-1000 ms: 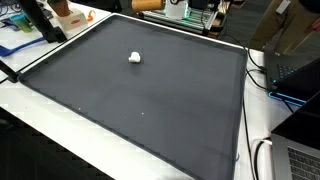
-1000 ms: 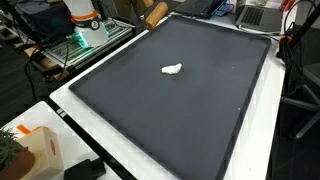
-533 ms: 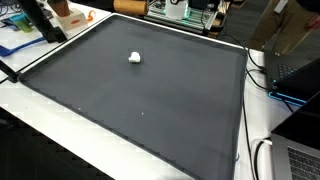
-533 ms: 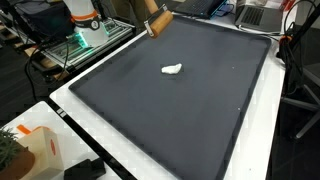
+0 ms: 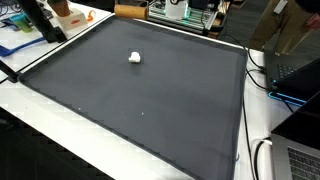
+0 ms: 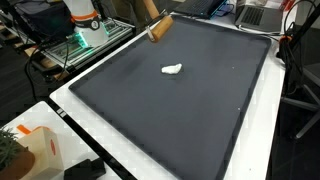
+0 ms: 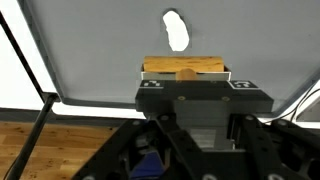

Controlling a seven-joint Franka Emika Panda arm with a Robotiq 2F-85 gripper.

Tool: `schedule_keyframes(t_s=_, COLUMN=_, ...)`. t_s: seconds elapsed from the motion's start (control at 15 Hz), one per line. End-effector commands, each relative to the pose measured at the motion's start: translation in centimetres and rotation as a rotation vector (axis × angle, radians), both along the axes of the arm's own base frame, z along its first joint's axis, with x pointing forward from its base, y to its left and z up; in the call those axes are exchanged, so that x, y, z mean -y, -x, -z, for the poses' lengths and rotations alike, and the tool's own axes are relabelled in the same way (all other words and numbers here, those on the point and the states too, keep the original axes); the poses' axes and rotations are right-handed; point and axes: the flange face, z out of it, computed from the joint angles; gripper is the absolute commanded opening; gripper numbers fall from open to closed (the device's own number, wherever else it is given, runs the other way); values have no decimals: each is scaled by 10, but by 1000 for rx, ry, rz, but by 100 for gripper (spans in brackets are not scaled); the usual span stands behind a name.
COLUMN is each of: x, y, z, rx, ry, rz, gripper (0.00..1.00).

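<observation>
Mid-frame, your gripper (image 7: 186,78) clamps the wooden roller (image 7: 185,67); a loose hold could drop it onto the white lump (image 7: 177,29) just above

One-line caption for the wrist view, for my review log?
Pincer shut on a tan wooden roller over the grey mat, a small white lump lying ahead.

A dark mat (image 5: 150,110) is seen spread over a white table (image 5: 60,125) in both exterior views, and a small white lump (image 6: 172,70) is found lying on it toward the far side. Off the mat, other things are seen: a blue spatula (image 5: 15,45) at one side, a laptop (image 5: 300,160) with cables (image 5: 262,155) beside it, and an orange-and-white container (image 6: 35,150) next to a plant (image 6: 8,150).
</observation>
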Motion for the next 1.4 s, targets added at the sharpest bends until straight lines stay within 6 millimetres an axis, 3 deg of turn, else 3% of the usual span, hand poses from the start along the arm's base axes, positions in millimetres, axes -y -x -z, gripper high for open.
schedule_keyframes(t_s=0.0, x=9, y=7, z=-6, rx=-10, ry=-11, rz=-5, gripper=22)
schedule_keyframes(t_s=0.33, x=44, y=26, z=-43, rx=13, ry=-88, rz=10, gripper=22)
schedule_keyframes(t_s=0.73, x=38, y=50, z=-72, rx=0, ry=-126, rz=-68, gripper=22)
schedule_keyframes(t_s=0.8, x=41, y=42, z=-61, rx=-10, ry=-104, rz=-41, gripper=47)
schedule_keyframes(t_s=0.93, x=39, y=46, z=-66, rx=-4, ry=-106, rz=-51, gripper=47)
schedule_keyframes(t_s=1.0, x=39, y=46, z=-67, rx=-3, ry=-107, rz=-52, gripper=22)
schedule_keyframes(t_s=1.33, x=22, y=33, z=-66, rx=-29, ry=-86, rz=-67, gripper=22)
